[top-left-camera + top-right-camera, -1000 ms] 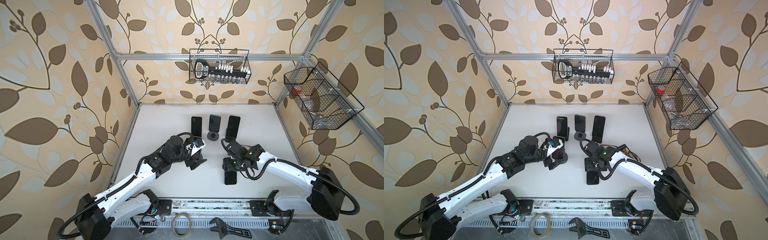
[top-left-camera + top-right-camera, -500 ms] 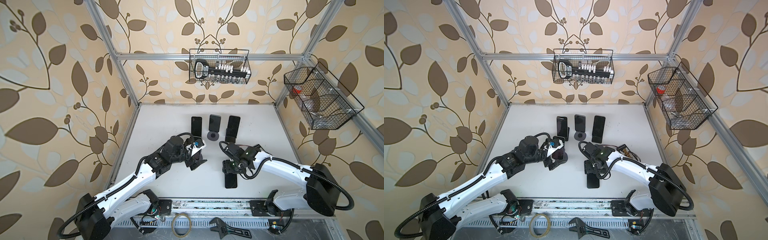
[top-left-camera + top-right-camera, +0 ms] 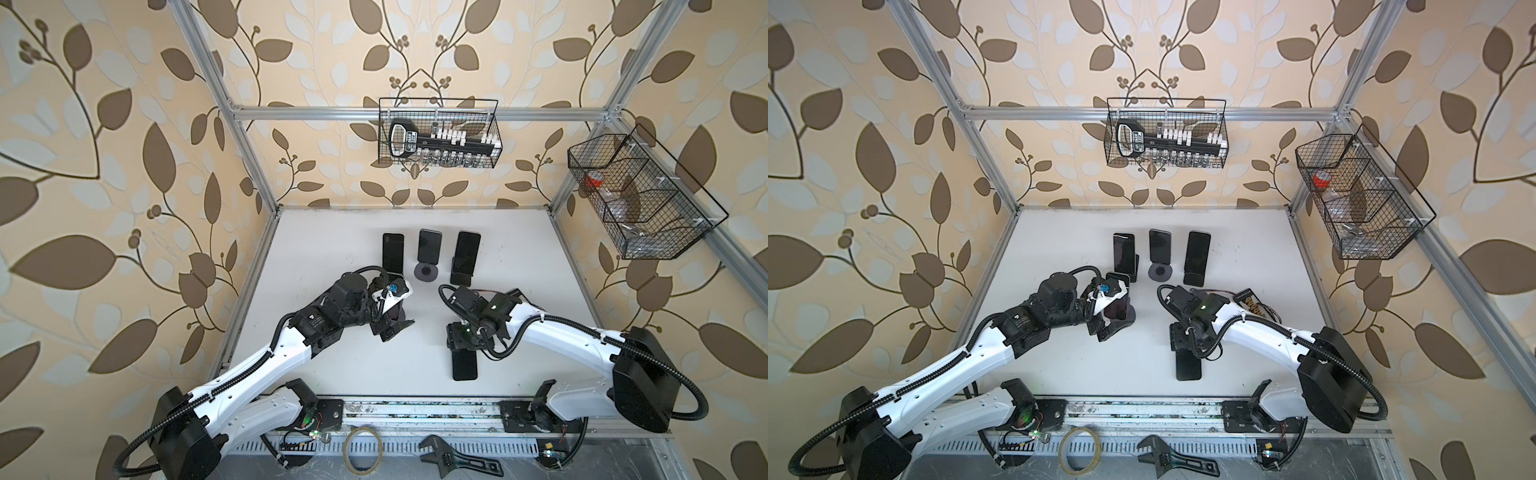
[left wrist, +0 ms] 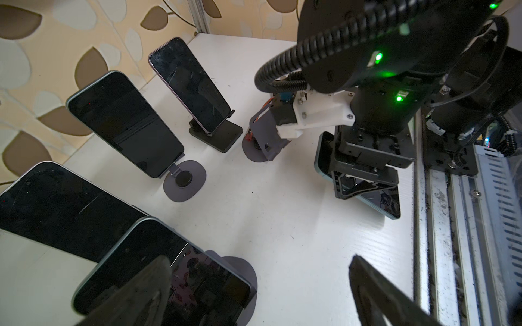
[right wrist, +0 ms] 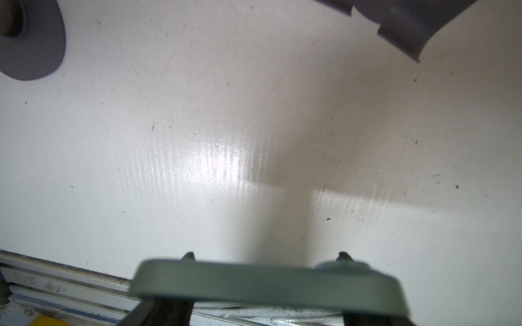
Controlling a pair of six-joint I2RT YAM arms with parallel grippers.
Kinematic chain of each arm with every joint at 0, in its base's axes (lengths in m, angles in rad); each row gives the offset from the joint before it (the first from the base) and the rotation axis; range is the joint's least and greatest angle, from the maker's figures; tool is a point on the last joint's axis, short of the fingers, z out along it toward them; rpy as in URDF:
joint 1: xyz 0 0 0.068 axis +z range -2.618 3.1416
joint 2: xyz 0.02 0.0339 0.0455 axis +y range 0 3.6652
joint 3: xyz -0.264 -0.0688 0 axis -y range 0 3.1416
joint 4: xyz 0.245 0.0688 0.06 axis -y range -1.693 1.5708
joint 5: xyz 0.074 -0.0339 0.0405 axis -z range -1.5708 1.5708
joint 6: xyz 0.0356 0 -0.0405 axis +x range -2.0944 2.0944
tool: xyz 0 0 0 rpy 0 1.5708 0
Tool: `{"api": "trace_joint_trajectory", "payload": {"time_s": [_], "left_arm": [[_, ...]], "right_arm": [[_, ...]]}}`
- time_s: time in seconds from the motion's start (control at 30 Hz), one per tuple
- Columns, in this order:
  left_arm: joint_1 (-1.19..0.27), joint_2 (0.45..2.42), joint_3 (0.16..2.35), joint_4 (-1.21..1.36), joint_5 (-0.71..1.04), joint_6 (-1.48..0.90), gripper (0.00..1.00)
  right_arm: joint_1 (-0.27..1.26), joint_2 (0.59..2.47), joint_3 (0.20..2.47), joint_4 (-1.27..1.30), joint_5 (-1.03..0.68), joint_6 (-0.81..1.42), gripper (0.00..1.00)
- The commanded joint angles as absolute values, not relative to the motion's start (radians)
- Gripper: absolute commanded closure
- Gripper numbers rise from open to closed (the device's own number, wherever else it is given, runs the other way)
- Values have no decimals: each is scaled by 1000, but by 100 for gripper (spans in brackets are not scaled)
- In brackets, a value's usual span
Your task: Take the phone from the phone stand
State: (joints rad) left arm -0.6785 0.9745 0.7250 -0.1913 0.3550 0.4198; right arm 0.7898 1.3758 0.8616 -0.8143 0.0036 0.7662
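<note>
Right gripper [image 4: 365,183] clamped across teal-edged phone [image 4: 391,204], screen up, clear of and just beside the empty grey phone stand [image 4: 264,141]; left gripper [image 3: 395,329] fingers spread wide, holding nothing, well apart from that stand, next to a second phone [image 4: 197,271].

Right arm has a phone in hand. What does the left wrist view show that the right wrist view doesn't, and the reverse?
Left wrist only: four phones propped on stands and the open left gripper. Right wrist only: the teal phone's edge close up, with two fingers poking past it. Both: that phone clamped in the right gripper, the empty grey stand, the white table, the front rail.
</note>
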Motion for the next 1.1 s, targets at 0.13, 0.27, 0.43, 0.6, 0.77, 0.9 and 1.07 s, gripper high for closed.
{"api": "trace_joint_trajectory", "payload": {"time_s": [0.13,0.27,0.43,0.6,0.77,0.9,1.07], "left_arm": [[-692,948,746,-185,344,440,2],[-693,947,746,-186,341,443,2],[-693,946,744,-187,340,442,2],[-695,948,745,-189,337,442,2],[-698,946,744,-192,336,445,2],[-700,953,744,-195,333,446,2],[-702,953,743,-198,327,446,2]], "right_arm": [[796,1361,830,-854,1,767,43],[793,1369,818,-858,13,756,42],[793,1390,813,-859,20,752,42],[791,1405,808,-846,23,754,42],[779,1418,793,-832,20,744,42],[765,1413,779,-815,19,746,42],[744,1394,765,-812,18,742,42]]}}
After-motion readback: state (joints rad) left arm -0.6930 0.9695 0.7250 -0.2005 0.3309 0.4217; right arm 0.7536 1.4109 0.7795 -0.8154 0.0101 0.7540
